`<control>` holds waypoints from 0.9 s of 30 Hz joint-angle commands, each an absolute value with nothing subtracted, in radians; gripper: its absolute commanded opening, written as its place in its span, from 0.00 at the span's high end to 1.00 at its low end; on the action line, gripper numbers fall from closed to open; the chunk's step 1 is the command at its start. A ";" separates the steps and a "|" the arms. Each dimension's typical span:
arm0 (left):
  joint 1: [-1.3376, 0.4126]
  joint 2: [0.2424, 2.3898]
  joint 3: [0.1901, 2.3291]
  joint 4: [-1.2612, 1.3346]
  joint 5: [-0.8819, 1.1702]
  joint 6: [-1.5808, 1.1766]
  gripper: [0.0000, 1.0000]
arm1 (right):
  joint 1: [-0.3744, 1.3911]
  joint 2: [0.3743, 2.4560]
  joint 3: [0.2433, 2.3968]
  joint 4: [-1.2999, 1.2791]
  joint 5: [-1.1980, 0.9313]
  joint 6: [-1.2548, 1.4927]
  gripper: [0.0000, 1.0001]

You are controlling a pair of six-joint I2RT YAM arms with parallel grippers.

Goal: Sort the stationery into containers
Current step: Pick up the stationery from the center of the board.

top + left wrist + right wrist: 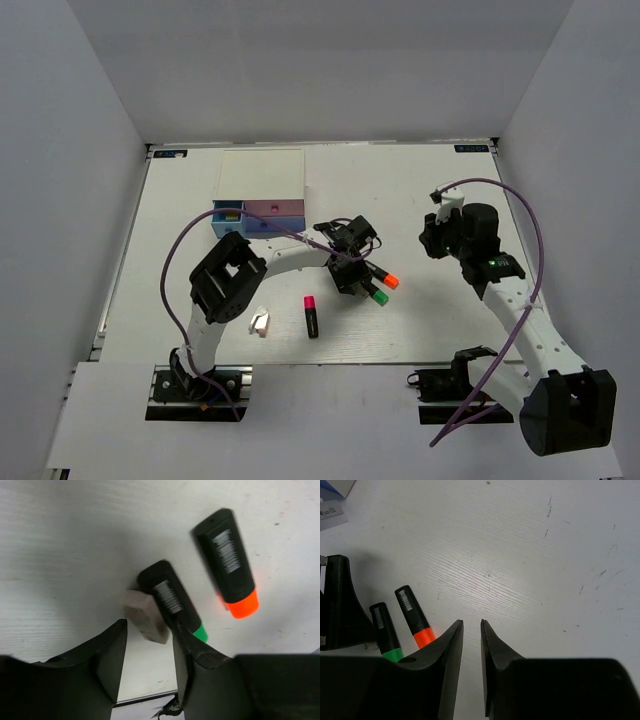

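Note:
My left gripper (149,642) is open, low over the table, with the tiny tan block (145,616) just between its fingertips. The green-capped highlighter (172,600) lies against that block and the right finger; the orange-capped highlighter (227,562) lies beside it. From above, the left gripper (350,268) partly hides the block. The pink-red highlighter (311,316) and the white clip (260,323) lie nearer the front. The white-topped box (260,172) shows light blue (228,212) and pink (276,209) drawer fronts. My right gripper (470,625) hovers with a narrow gap, empty.
The right arm (500,290) reaches in from the front right, its gripper (432,238) to the right of the highlighters. Grey walls close the table on three sides. A purple cable loops over each arm.

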State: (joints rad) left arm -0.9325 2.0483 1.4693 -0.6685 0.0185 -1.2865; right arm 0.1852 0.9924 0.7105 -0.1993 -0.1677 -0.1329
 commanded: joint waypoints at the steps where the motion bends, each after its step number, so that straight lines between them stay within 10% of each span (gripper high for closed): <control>1: -0.939 2.023 1.480 -0.746 0.002 -1.298 0.49 | 0.167 0.973 0.706 -0.149 -0.186 -0.121 0.73; 21: -0.939 2.098 1.488 -0.822 0.029 -1.252 0.45 | 0.132 0.986 0.693 -0.132 -0.229 -0.087 0.72; 27: -0.930 2.128 1.479 -0.822 0.058 -1.180 0.66 | 0.130 0.979 0.686 -0.127 -0.241 -0.080 0.71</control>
State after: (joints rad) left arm -0.9295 2.0762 1.4906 -0.7719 0.0677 -1.2404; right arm 0.1349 0.9901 0.6971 -0.1585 -0.2195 -0.0959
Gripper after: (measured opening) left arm 0.369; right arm 0.293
